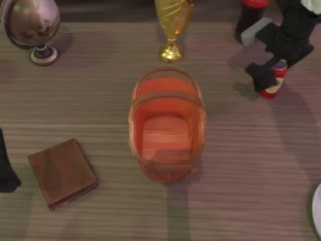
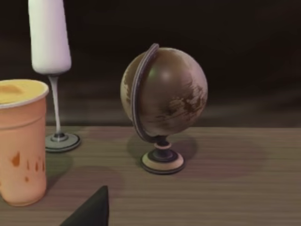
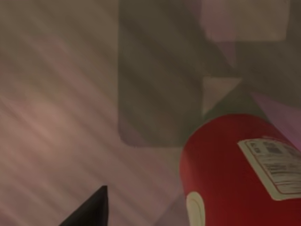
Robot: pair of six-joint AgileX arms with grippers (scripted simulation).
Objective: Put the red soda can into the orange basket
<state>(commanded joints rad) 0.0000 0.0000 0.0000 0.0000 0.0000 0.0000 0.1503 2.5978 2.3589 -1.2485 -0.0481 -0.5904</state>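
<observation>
The red soda can [image 1: 274,88] stands upright at the table's far right, and its red side with a pale label fills a corner of the right wrist view [image 3: 235,174]. My right gripper [image 1: 266,76] hangs over the can's left side, open; one dark fingertip [image 3: 96,207] shows with a gap of bare table between it and the can. The orange basket [image 1: 195,118] sits in the middle of the table, holding nothing, well left of the can. My left gripper [image 1: 6,173] is parked at the left edge, open, with one fingertip [image 2: 94,209] in its wrist view.
A globe [image 1: 32,25] stands at the back left, a golden trophy [image 1: 173,27] behind the basket, a dark red-capped bottle [image 1: 251,15] behind the can. A brown book [image 1: 62,173] lies front left. An orange cup [image 2: 21,141] and a white stemmed glass [image 2: 49,42] show beside the globe [image 2: 162,101].
</observation>
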